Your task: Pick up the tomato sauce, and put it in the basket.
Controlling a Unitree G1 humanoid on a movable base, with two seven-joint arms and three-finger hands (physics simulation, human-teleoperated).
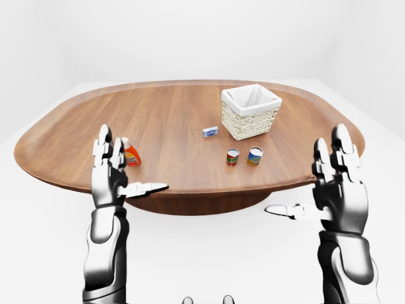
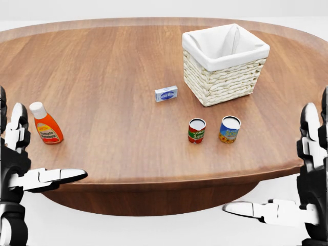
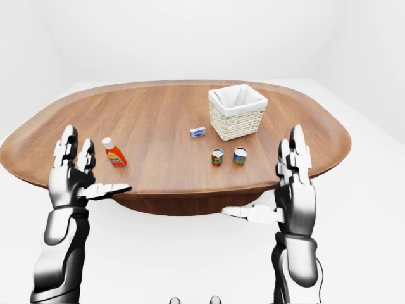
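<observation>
The tomato sauce [image 2: 196, 130] is a small red can with a green label, standing upright on the wooden table [image 2: 113, 77] low and right of centre in the head view. The white-lined wicker basket [image 2: 224, 62] stands above and to the right of it. My left hand [image 2: 43, 148] is open at the left edge, beside an orange bottle. At the right edge my right hand [image 2: 269, 159] is open too, well right of the can. Neither hand holds or touches anything.
A blue-and-yellow can [image 2: 229, 129] stands just right of the tomato sauce. An orange bottle with a white cap [image 2: 46, 125] stands at the left. A small blue-and-white box [image 2: 166, 94] lies left of the basket. The table's rounded edge [image 2: 154, 182] runs between my hands.
</observation>
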